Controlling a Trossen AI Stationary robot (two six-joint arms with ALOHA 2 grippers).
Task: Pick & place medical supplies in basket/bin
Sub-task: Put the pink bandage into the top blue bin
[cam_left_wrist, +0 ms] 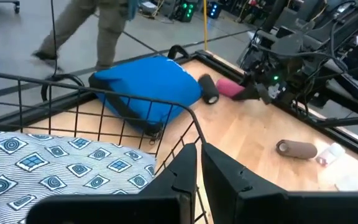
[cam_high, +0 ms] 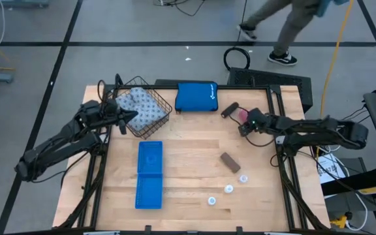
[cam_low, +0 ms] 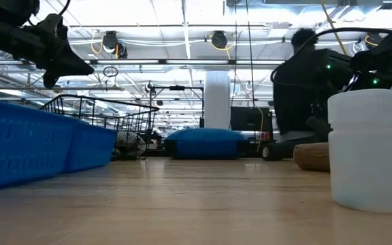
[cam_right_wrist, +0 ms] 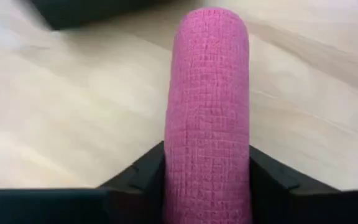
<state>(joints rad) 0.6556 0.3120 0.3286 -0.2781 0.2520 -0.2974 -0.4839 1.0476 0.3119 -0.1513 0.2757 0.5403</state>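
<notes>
Right gripper [cam_right_wrist: 207,180] pinching pink roll [cam_right_wrist: 208,106] near table's [cam_high: 194,156] far right edge: confirm squeeze, lift straight, carry to wire basket [cam_high: 165,108]; left gripper [cam_left_wrist: 199,163] pressed together there.

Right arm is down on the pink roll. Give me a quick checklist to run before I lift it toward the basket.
1. Pink roll between the right gripper's fingers: ok, both fingers sit against its sides in the right wrist view.
2. Grip fully firm: cannot tell, the squeeze is not visible.
3. Basket has room: ok, only the patterned fabric pack lies in it.
4. Left gripper out of the way: not ok, it is shut and sits right at the basket's rim.
5. Path across the table: ok, the blue pouch lies along the far edge, apart from the roll.
6. Brown roll and white bottles undisturbed: ok, nearer the front.
</notes>
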